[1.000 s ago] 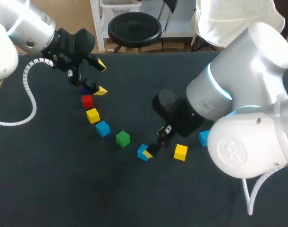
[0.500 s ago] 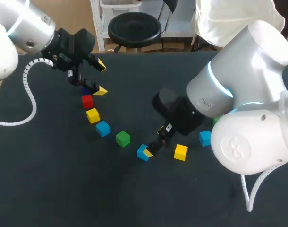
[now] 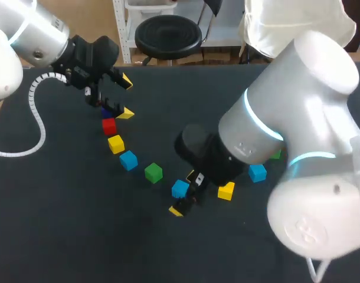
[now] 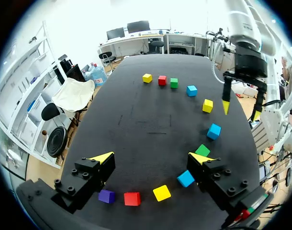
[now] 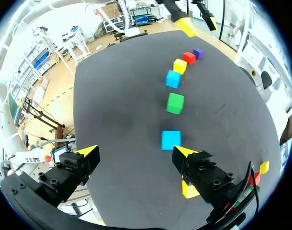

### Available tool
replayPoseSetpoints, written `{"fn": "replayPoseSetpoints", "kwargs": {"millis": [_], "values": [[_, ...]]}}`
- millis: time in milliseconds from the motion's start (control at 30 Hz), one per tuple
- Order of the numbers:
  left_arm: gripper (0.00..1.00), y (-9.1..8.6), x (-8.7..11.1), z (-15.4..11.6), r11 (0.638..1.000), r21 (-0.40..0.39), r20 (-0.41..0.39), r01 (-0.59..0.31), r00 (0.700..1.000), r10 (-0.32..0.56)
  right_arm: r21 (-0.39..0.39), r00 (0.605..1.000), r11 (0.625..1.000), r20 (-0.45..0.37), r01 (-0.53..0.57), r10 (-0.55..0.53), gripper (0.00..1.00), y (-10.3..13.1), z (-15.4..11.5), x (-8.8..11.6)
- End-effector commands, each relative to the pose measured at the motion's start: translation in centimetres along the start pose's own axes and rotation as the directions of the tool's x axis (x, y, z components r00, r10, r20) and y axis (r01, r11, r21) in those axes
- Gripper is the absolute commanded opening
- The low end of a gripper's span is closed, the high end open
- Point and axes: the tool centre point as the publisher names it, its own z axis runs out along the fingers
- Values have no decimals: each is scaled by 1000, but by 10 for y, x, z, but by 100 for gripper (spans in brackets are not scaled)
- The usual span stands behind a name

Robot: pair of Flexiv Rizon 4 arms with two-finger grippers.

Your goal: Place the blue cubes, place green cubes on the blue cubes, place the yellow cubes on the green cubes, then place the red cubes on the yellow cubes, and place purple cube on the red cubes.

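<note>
A curved row of cubes lies on the black table: purple (image 4: 106, 196), red (image 3: 109, 126), yellow (image 3: 115, 144), blue (image 3: 128, 160), green (image 3: 153, 172), blue (image 3: 180, 188), yellow (image 3: 225, 190), blue (image 3: 257, 172). My left gripper (image 3: 122, 97) hangs open above the purple and red end; nothing is between its fingers in the left wrist view (image 4: 151, 158). My right gripper (image 3: 184, 193) is open low beside the middle blue cube (image 5: 171, 140), which sits just ahead of it by one finger. The yellow cube (image 5: 189, 189) lies beside that finger.
More cubes continue the row beyond my right arm: green (image 4: 174, 83), red (image 4: 162, 80) and yellow (image 4: 147, 77). The table (image 3: 79, 236) is bare at the front left. My right arm's big body hides the table's right side in the head view.
My right arm has swung left and toward the front, its open gripper still beside the middle blue cube. The left arm and the cubes have stayed put.
</note>
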Motion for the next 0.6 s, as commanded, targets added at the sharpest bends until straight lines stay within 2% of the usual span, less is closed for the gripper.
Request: {"fn": "replayPoseSetpoints", "kwargs": {"millis": [33, 233, 600], "values": [[100, 0, 0, 0, 1000, 1, -2, 0, 1000, 0, 129, 999, 991, 24, 23, -27, 100, 12, 4, 14], [100, 0, 0, 0, 1000, 1, -2, 0, 1000, 0, 206, 993, 975, 63, 80, -95, 100, 3, 6, 29], [100, 0, 0, 0, 1000, 1, -2, 0, 1000, 0, 228, 985, 972, 145, 62, -96, 100, -12, 11, 29]]}}
